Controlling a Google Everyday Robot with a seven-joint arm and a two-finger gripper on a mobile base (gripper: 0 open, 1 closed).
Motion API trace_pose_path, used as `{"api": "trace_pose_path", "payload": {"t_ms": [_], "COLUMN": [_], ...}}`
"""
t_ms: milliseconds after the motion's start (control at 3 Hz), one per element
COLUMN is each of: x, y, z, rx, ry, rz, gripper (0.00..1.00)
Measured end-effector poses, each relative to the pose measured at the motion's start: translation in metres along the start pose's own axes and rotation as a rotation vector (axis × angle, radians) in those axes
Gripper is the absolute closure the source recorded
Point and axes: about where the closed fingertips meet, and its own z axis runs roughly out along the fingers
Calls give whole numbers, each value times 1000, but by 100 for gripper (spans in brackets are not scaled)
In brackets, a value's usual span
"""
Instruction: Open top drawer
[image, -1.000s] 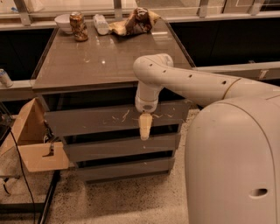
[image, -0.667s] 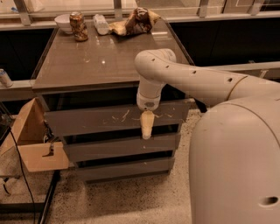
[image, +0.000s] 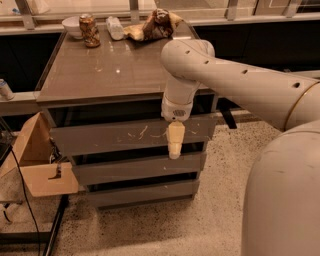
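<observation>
The top drawer (image: 110, 136) is the tallest of three grey handleless faces under the counter, with squiggly white scratches near its middle. Its face stands flush with the two shorter drawer faces below. My gripper (image: 175, 148) hangs straight down from the white arm, right in front of the drawer's right half. Its cream fingers (image: 175, 138) reach down to the drawer's lower edge. The gripper covers part of the scratched face.
On the counter top (image: 110, 70) at the back stand a can (image: 89, 30), a white bowl (image: 72, 26), a plastic bottle (image: 114, 28) and a crumpled bag (image: 152, 26). An open cardboard box (image: 42, 165) sits on the floor at the left. My white body (image: 282, 200) fills the right.
The arm has shifted slightly to the right and the gripper sits a little higher against the drawer face. The drawer has not moved.
</observation>
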Motion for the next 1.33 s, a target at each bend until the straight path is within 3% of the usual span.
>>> {"api": "trace_pose_path", "payload": {"t_ms": [333,1333], "x": [0,-10], "y": [0,-25], "z": [0,12], "rx": [0,147], "ry": [0,-33], "rz": [0,-27], "gripper": [0,0]}}
